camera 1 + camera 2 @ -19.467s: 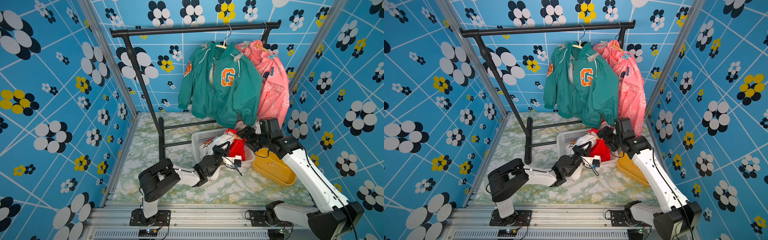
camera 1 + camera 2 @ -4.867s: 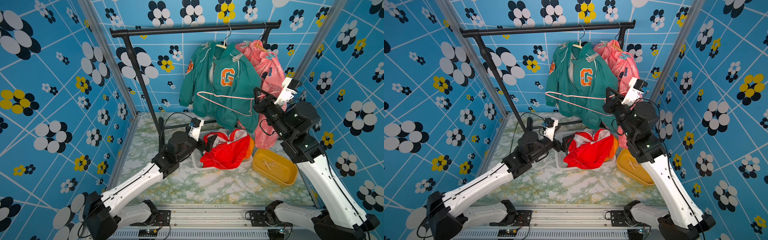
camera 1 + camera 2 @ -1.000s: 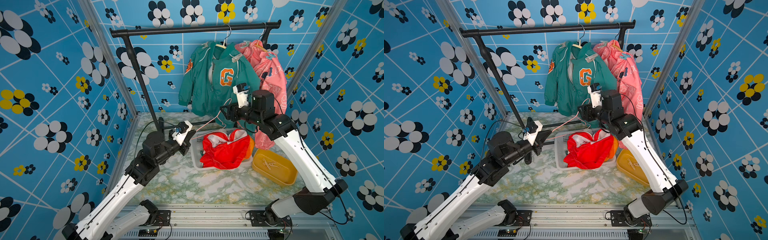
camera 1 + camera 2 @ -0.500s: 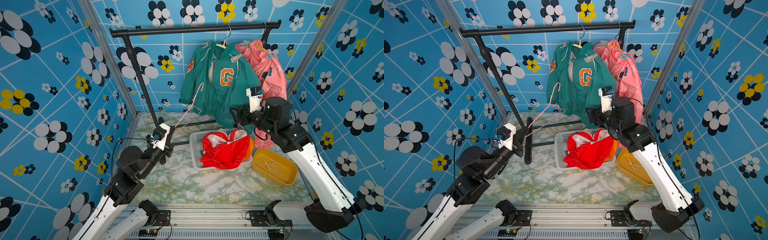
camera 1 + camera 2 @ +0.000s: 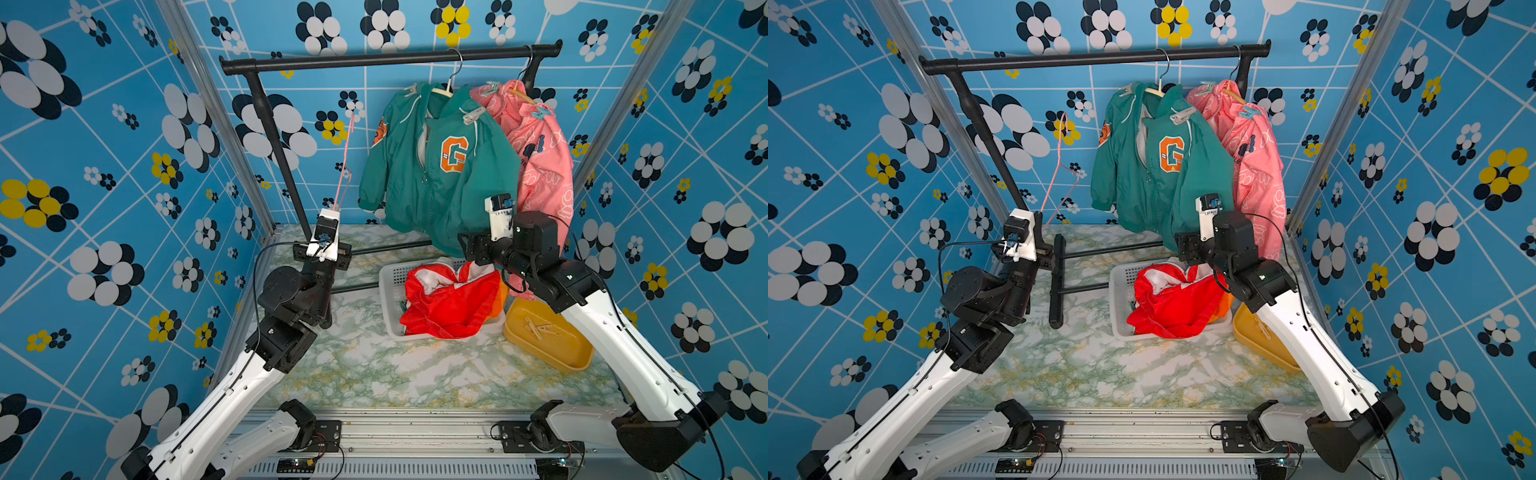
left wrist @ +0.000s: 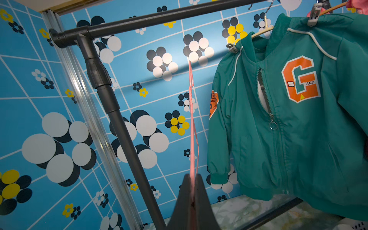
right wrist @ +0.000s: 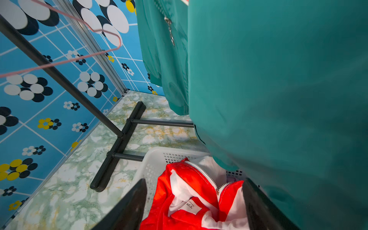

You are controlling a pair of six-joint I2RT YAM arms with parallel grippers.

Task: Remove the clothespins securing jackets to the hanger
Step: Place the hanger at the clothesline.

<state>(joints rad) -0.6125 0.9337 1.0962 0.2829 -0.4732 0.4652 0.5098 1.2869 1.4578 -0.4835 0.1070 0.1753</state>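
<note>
The left gripper (image 6: 192,196) pinches a pink hanger (image 6: 191,119) upright. The right gripper (image 7: 195,197) gapes wide above the red jacket (image 5: 453,303) in the basket (image 5: 388,299). Clothespins (image 5: 473,116) clip the hanging green jacket (image 5: 428,195) and pink jacket (image 5: 544,166)

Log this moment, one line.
left gripper shut on pink hanger | right gripper open near red jacket | green jacket, pink jacket hanging, clothespins on

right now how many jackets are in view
3: a green jacket and a pink jacket hang on the rail, and a red jacket lies crumpled in the white basket. Another could hide beneath it.
</note>
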